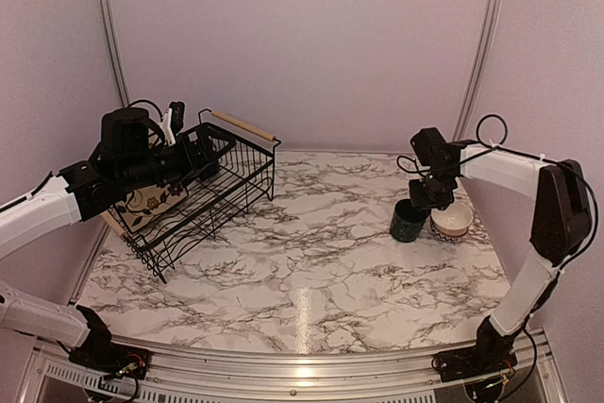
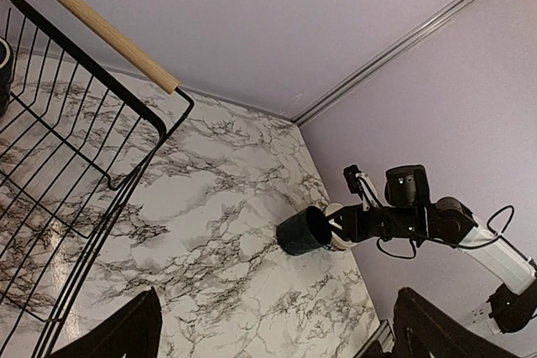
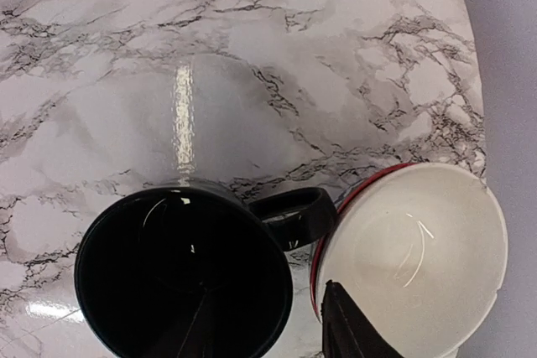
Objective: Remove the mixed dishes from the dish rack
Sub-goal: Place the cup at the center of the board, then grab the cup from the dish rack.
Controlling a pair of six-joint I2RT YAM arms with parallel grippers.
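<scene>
First, nearest in, toward 9 o'clock on the worktop [image 1: 311, 261]: the rack [image 1: 255, 172], long axis running from 7 to 1 o'clock. In its 7 o'clock end, a square plate [image 1: 143, 205], cream with flowers, largely hidden under the left arm [image 1: 57, 200]; cannot tell how propped. Left jaws spread wide and pinching nothing, fingers [image 2: 113, 333] hovering over the rack's middle and aimed toward 3 o'clock. From those jaws, plate down and back at about 8 o'clock. At the 9 o'clock edge of the left wrist view, a dark rim [image 2: 3, 73] inside the rack, perhaps a second mug, too cropped to be sure.

Across at 3 o'clock, well apart from the rack: a mug [image 1: 409, 222] upright on the worktop, handle turned toward the bowl [image 1: 452, 221] just beside it at its 3 o'clock. Right jaws straight above, parted partway astride the mug's wall, one finger [image 3: 348, 329] outside and clear of the rim, between mug and bowl, the other dim inside the cup. Not pinching, by the look of it. Judged: mug set down, release the step in hand.

Farthest, at the rack's 1 o'clock end: a wooden handle [image 1: 243, 125].

Likely next: back to the rack for the remaining dishes, all far nearer the left arm than the right arm [image 1: 510, 167].
</scene>
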